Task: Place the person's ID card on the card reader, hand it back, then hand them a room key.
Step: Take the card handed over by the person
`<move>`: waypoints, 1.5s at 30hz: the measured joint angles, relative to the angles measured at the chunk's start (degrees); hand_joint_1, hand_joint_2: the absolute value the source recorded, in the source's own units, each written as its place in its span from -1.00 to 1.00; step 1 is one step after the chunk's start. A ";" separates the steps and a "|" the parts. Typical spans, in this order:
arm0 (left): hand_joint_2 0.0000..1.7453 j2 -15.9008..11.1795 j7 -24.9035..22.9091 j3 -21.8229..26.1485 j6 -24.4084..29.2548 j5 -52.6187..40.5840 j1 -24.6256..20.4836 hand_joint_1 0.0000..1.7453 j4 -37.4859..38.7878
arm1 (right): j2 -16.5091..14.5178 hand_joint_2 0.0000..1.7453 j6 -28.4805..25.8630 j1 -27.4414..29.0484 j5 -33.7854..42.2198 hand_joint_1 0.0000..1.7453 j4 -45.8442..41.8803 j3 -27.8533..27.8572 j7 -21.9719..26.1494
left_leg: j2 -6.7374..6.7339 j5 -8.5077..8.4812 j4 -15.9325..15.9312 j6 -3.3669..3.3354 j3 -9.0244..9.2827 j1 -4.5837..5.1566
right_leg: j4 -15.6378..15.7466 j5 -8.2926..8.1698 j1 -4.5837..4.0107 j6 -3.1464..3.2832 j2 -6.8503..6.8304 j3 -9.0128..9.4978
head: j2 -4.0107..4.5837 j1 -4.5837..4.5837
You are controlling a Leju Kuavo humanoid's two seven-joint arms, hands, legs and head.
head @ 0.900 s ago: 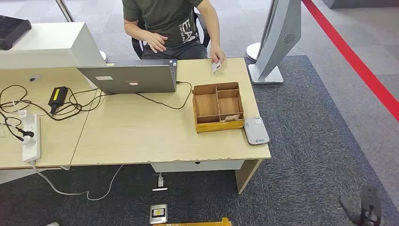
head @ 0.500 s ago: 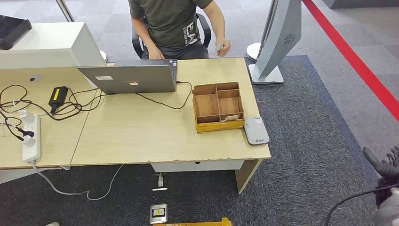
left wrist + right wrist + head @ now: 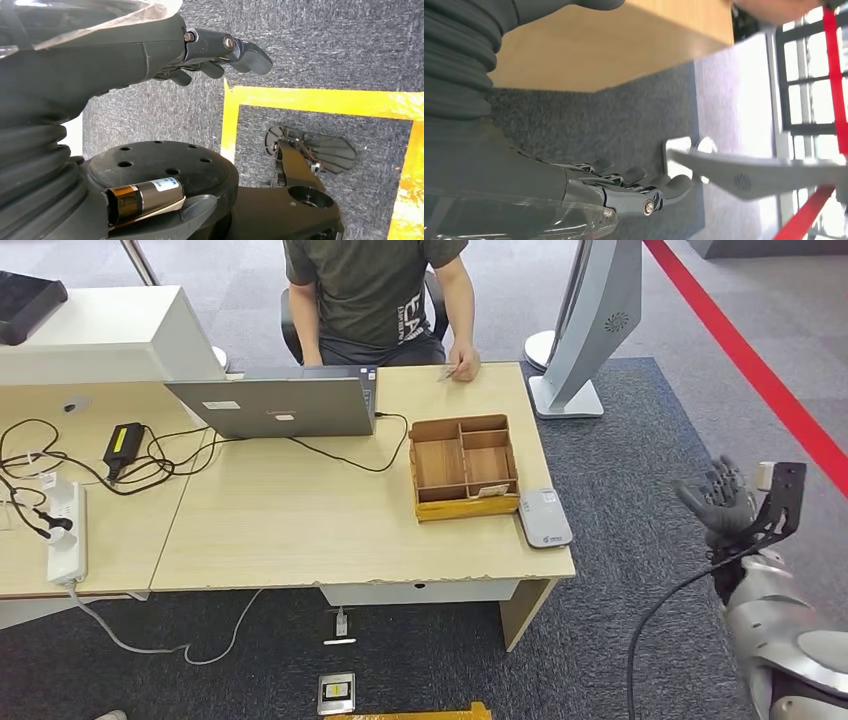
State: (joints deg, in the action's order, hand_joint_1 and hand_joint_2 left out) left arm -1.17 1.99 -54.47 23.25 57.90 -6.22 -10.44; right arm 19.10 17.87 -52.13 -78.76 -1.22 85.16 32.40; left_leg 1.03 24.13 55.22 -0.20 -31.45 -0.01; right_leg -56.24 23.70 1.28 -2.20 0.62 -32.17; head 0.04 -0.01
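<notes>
A person sits behind the desk [image 3: 300, 530], one hand [image 3: 463, 364] resting a small card [image 3: 446, 373] on the far edge. The grey card reader [image 3: 543, 517] lies at the desk's front right corner. Beside it stands a wooden divided box [image 3: 465, 467] with a pale card [image 3: 492, 490] in its front right compartment. My right hand [image 3: 722, 500] hovers over the carpet to the right of the desk, fingers spread and holding nothing; the right wrist view shows the same hand [image 3: 624, 185] below the desk edge [image 3: 624, 45]. My left hand [image 3: 220, 52] hangs over the floor, empty.
An open laptop [image 3: 275, 405] stands at the back middle of the desk, with cables and a power strip [image 3: 68, 535] to the left. A white curved stand [image 3: 590, 320] rises just right of the desk's far corner. A red barrier belt [image 3: 760, 370] runs above the floor on the right.
My right arm has risen from the lower right corner to beside the desk, its fingers spreading. The person lifted the card, then brought it down onto the desk's far edge.
</notes>
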 joint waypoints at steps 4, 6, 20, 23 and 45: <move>1.00 0.11 -0.45 -0.67 0.13 0.27 -0.08 -1.00 -0.12 | -4.11 1.00 -2.02 -1.49 -3.10 -1.00 0.69 0.47 0.10 | 0.02 -0.01 0.00 0.01 -0.01 -0.07 | -0.01 0.00 -0.02 0.00 -0.01 0.00 | 0.00 0.00; 1.00 0.14 -0.85 -0.94 0.09 0.38 -0.12 -1.00 -0.16 | -6.02 1.00 -3.08 -2.05 -4.30 -1.00 0.96 0.85 0.27 | 0.02 -0.02 0.00 0.02 -0.01 -0.08 | -0.01 0.00 -0.02 0.00 -0.01 -0.01 | 0.00 -0.01; 1.00 -0.61 -0.14 -2.86 -2.76 -0.51 -0.09 -1.00 -0.18 | -11.56 1.00 -5.35 -7.27 -7.14 -1.00 1.52 2.07 -0.46 | 0.03 -0.01 0.01 0.01 -0.01 -0.08 | 0.02 0.00 0.00 0.00 -0.02 -0.02 | 0.00 0.01; 1.00 -0.78 0.07 -3.33 -2.92 -0.74 -0.08 -1.00 -0.18 | -11.75 1.00 -5.52 -7.66 -7.12 -1.00 1.52 2.37 -0.41 | 0.02 -0.01 0.01 0.01 -0.01 -0.08 | 0.02 0.00 0.00 0.00 -0.02 -0.02 | 0.00 0.01; 1.00 -1.16 0.07 -5.33 -3.41 -0.75 -0.26 -1.00 -0.19 | -17.34 1.00 -41.23 -10.32 -11.58 -1.00 1.50 -17.84 -5.70 | 0.00 -0.01 0.01 0.02 0.01 -0.08 | 0.01 -0.01 -0.01 0.01 -0.01 -0.03 | 0.00 0.01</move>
State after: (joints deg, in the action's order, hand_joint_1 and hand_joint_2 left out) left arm -2.34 2.05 -59.81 19.84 57.16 -6.48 -10.62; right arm 1.76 -23.35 -62.44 -90.34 0.28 67.32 26.70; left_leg 1.03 24.12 55.23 -0.18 -31.43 -0.09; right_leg -56.23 23.69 1.26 -2.19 0.61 -32.20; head 0.04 0.00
